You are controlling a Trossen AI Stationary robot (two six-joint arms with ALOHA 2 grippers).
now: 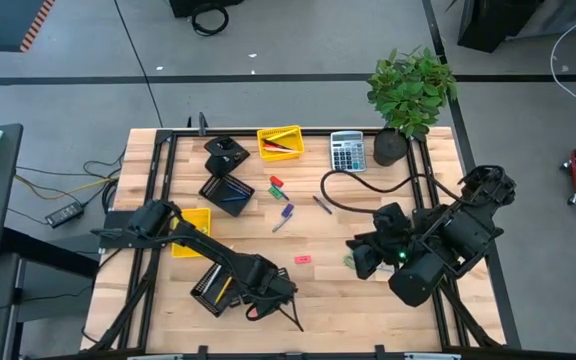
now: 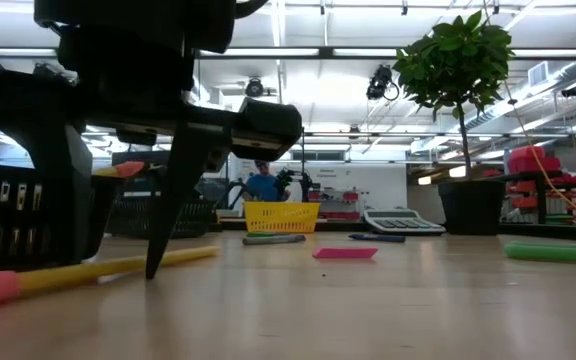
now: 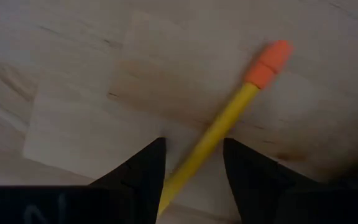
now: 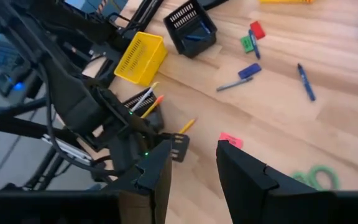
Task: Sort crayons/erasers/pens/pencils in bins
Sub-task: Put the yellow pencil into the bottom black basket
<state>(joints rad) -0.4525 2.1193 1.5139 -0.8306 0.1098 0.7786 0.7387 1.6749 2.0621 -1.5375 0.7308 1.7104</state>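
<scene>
A long yellow pencil (image 3: 219,127) with an orange eraser tip lies flat on the wooden table near its front edge; it also shows in the low view (image 2: 118,265). My left gripper (image 3: 194,155) points down over it, open, one finger on each side of the shaft, beside a black mesh bin (image 1: 213,285) that holds pencils. I cannot tell whether the fingers touch the pencil. My right gripper (image 4: 194,162) is open and empty above the table's right half (image 1: 361,257), near a pink eraser (image 1: 303,259).
A yellow bin (image 1: 190,232), a second black mesh bin (image 1: 228,192) and a far yellow bin (image 1: 279,142) stand on the table. Red and green erasers (image 1: 276,186), a purple eraser (image 1: 286,212) and a pen (image 1: 322,204) lie mid-table. A calculator (image 1: 347,152) and a plant (image 1: 408,95) stand at the far right.
</scene>
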